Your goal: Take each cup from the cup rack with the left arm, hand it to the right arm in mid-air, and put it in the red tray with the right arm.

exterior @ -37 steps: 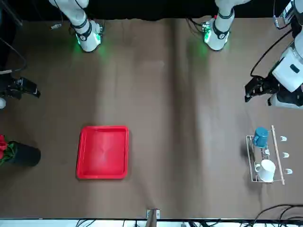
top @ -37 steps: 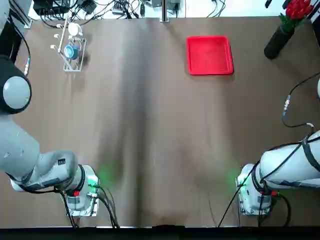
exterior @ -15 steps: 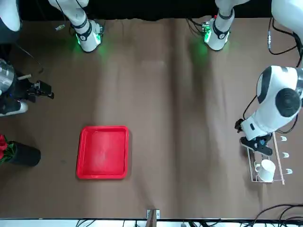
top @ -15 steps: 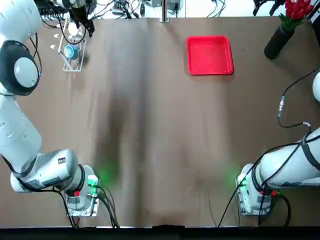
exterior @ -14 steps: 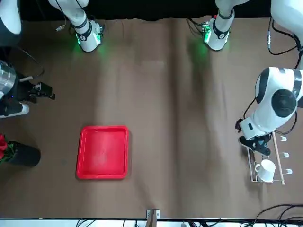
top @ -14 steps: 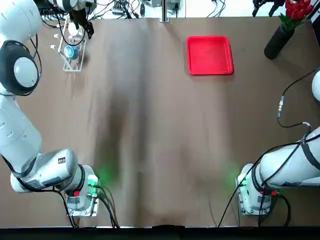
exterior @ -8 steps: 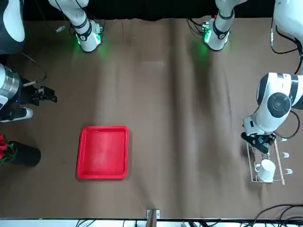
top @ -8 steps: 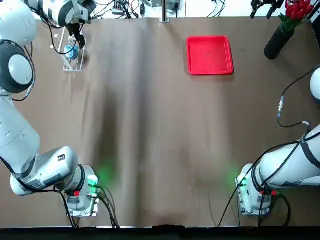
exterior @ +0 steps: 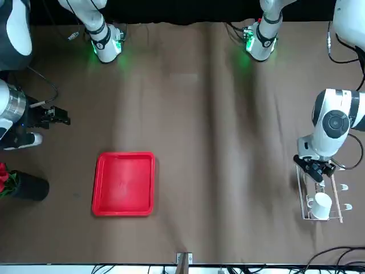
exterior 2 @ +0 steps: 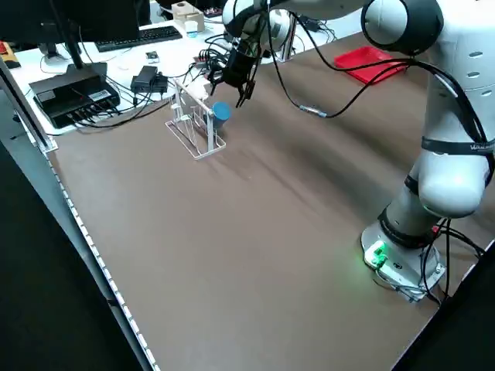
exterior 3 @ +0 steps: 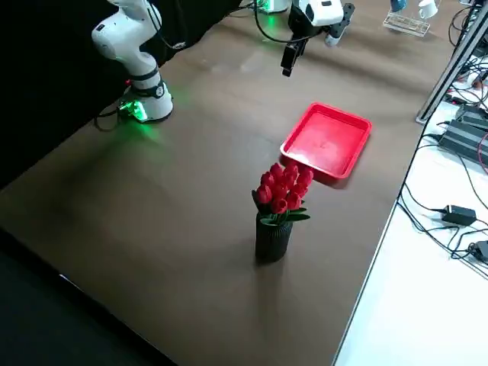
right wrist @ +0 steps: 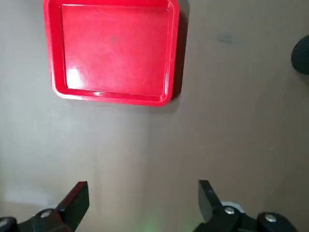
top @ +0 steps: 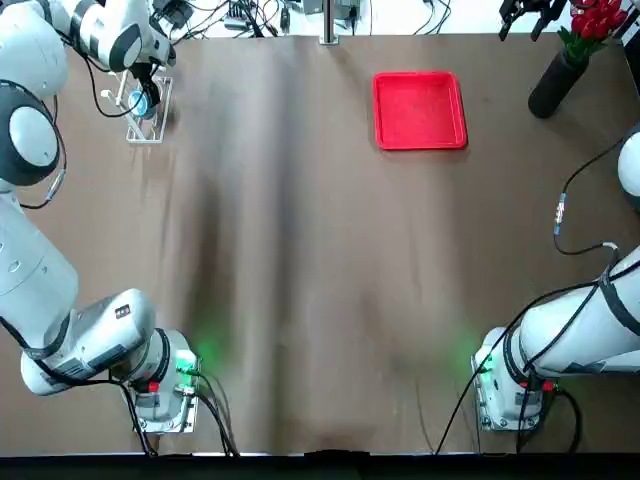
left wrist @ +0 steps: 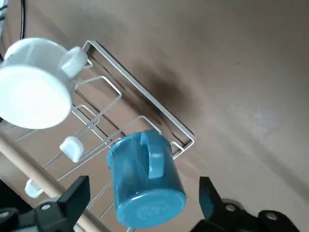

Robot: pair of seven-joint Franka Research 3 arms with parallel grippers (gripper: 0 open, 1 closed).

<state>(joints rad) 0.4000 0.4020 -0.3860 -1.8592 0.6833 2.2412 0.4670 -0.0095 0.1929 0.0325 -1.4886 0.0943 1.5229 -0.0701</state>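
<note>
Left claw point(left wrist: 145, 200) wide at blue cup point(left wrist: 147, 179) | right claw point(right wrist: 144, 200) wide | red tray point(right wrist: 116, 50) bare

Green light glows at the arm bases, tinting the table point(top: 330, 250) beside them. Soft, blurry shadow bands cross the tabletop. In the right wrist view a small white glare spot sits inside the tray point(right wrist: 116, 48), and a dark shadow edges one side. The rack point(left wrist: 140, 87) casts soft shadows in the left wrist view.
</note>
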